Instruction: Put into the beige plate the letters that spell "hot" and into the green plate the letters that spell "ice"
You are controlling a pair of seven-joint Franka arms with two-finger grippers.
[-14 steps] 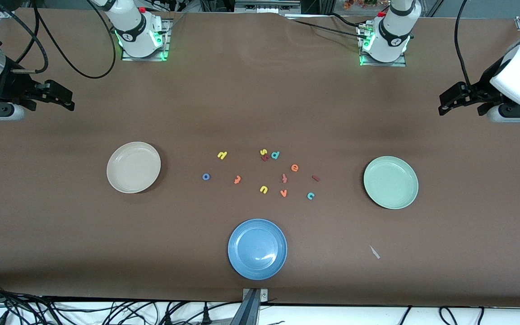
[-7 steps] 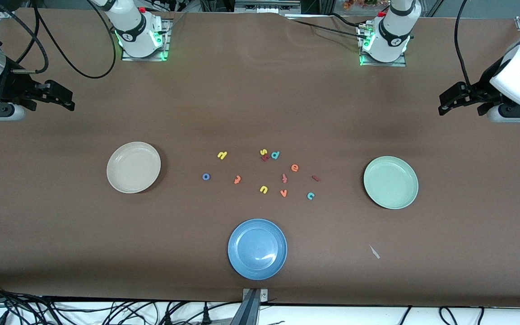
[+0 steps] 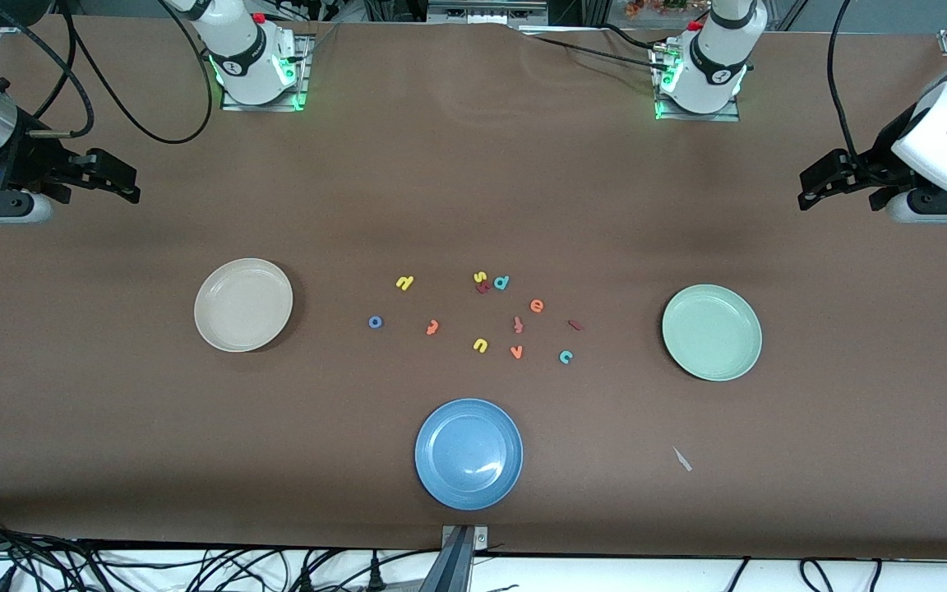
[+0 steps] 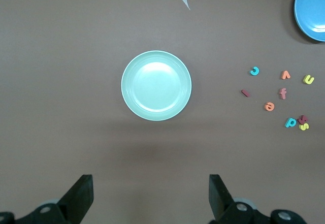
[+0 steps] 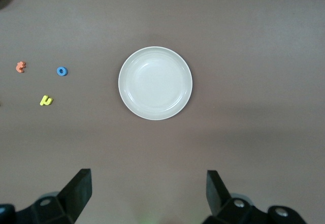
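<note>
The beige plate (image 3: 243, 304) (image 5: 155, 83) lies toward the right arm's end, the green plate (image 3: 712, 332) (image 4: 156, 85) toward the left arm's end. Between them lie the yellow "h" (image 3: 404, 282) (image 5: 45, 100), blue "o" (image 3: 375, 321) (image 5: 61, 71), orange "t" (image 3: 432, 326) (image 5: 21, 66), orange "e" (image 3: 536, 305) (image 4: 269, 106), dark red "i" (image 3: 575, 325) (image 4: 245, 93) and teal "c" (image 3: 565, 356) (image 4: 254, 71). My right gripper (image 3: 135, 187) (image 5: 148, 176) hangs open and empty at its end of the table. My left gripper (image 3: 802, 191) (image 4: 151, 178) hangs likewise, open and empty.
A blue plate (image 3: 468, 453) sits nearer the front camera than the letters. Other letters lie mixed in: teal "d" (image 3: 501, 282), yellow "s" (image 3: 479, 277), second yellow hooked letter (image 3: 480, 344), orange "v" (image 3: 516, 352), redder t-like letter (image 3: 518, 324). A small pale scrap (image 3: 681, 459) lies near the green plate.
My right arm has shifted slightly, its gripper staying almost exactly in place. The left arm, the letters and the plates have not moved.
</note>
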